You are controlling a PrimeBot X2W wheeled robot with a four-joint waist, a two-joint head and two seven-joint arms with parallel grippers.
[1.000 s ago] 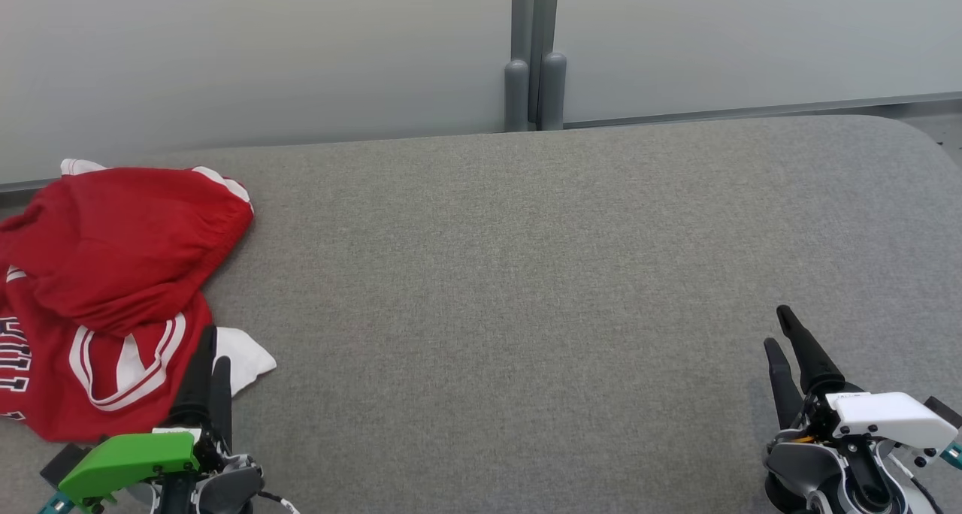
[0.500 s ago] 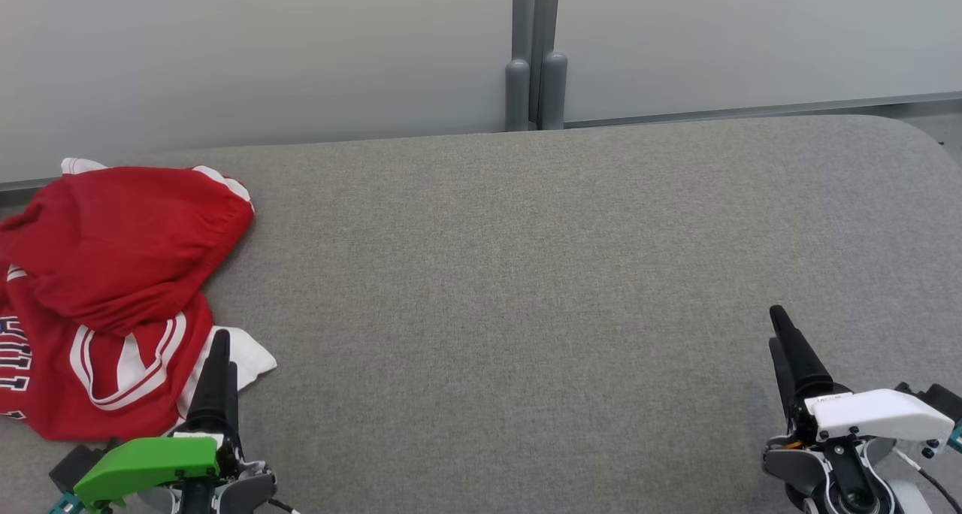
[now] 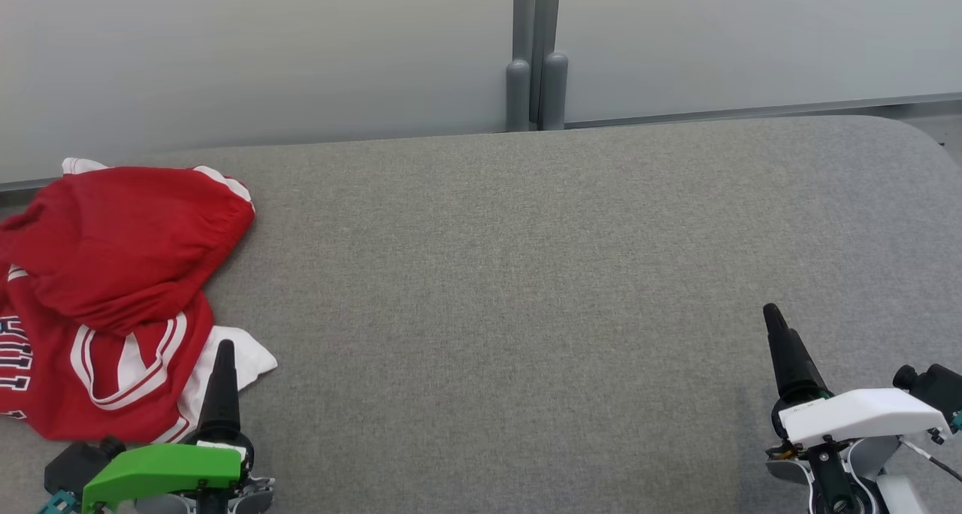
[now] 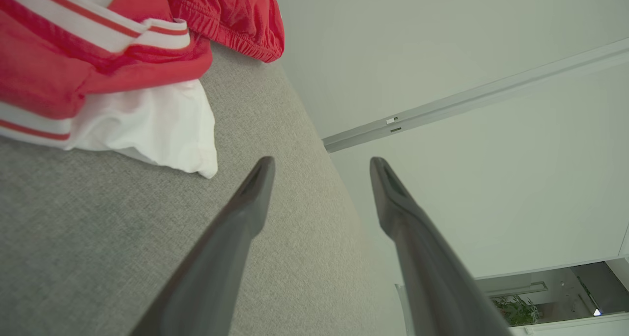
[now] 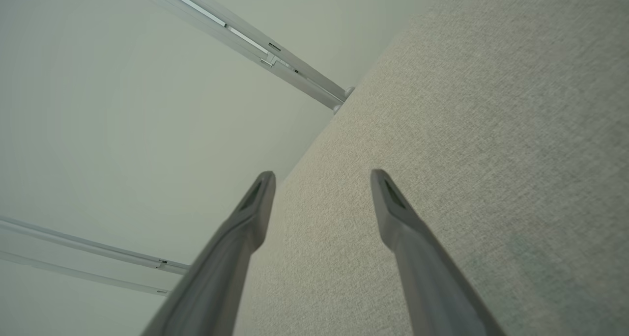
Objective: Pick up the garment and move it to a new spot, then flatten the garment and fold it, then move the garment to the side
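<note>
Garment (image 3: 113, 273) is one red jersey with white trim, bunched in a heap at the left end of the grey padded surface (image 3: 526, 273). Its long axis runs roughly near to far, along that left end. The far part sits close to the surface's far edge, and the left part runs out of the head view. One white corner pokes out to the right at the near end.

From that corner rightward it's just a wide stretch of grey fabric, all the way to the rounded right end.

Left gripper (image 4: 322, 164) hovers at the near left. Both its fingers are spread apart with nothing between them, and the white corner is near its tips but not touching. Right gripper (image 5: 322, 175) is at the near right, well apart from the garment, fingers spread the same way over bare fabric.

So that's one garment, two grippers, two fingers each. Pale wall panels stand behind the far edge.
</note>
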